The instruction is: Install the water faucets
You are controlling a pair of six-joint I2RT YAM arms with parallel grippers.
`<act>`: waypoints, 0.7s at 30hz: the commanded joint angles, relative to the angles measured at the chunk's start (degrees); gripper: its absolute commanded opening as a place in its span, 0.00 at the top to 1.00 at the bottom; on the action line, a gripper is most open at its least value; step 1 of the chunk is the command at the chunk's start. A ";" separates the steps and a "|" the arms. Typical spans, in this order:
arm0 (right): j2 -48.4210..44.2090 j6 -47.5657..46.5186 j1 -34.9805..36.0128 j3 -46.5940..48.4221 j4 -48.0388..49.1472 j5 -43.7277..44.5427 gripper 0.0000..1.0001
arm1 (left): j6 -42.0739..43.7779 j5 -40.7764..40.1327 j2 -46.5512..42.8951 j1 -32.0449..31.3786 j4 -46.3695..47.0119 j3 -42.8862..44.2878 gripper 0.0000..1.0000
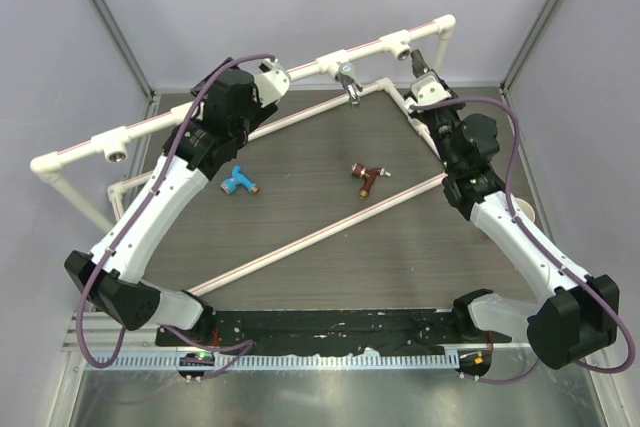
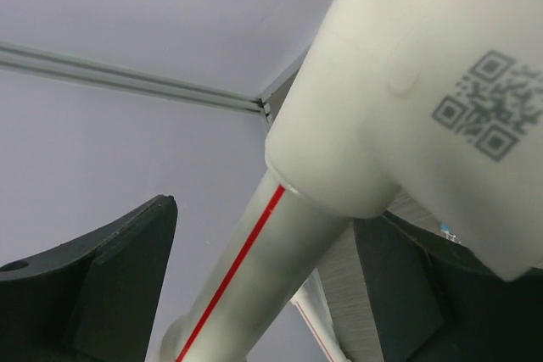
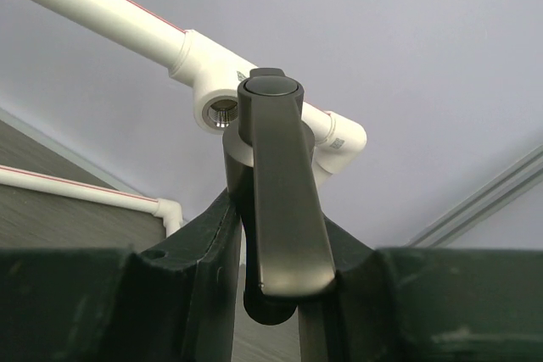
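My right gripper is shut on the dark blackish faucet, its lever handle facing the camera. It holds the faucet just in front of an open threaded tee socket at the right end of the raised white pipe. My left gripper is open, with its fingers either side of that pipe, beside a tee with a printed code. The chrome faucet hangs from the middle tee. The blue faucet and the red-brown faucet lie on the table.
The white pipe frame has an empty tee socket at the left and a diagonal pipe lying across the dark table. Grey walls close in on the left, back and right. A perforated rail runs along the near edge.
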 commanded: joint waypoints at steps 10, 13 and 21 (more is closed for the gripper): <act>4.71 2.28 -1.31 0.76 10.97 -2.34 0.99 | 3.99 -0.65 -0.66 0.37 6.24 -2.14 0.86; 4.54 2.37 -1.40 0.41 10.88 -2.96 0.99 | 3.99 0.05 -0.66 0.37 5.97 -2.49 1.00; 3.66 2.54 -1.31 0.59 10.09 -5.68 0.99 | 3.73 0.93 -0.84 0.37 5.01 -2.40 1.00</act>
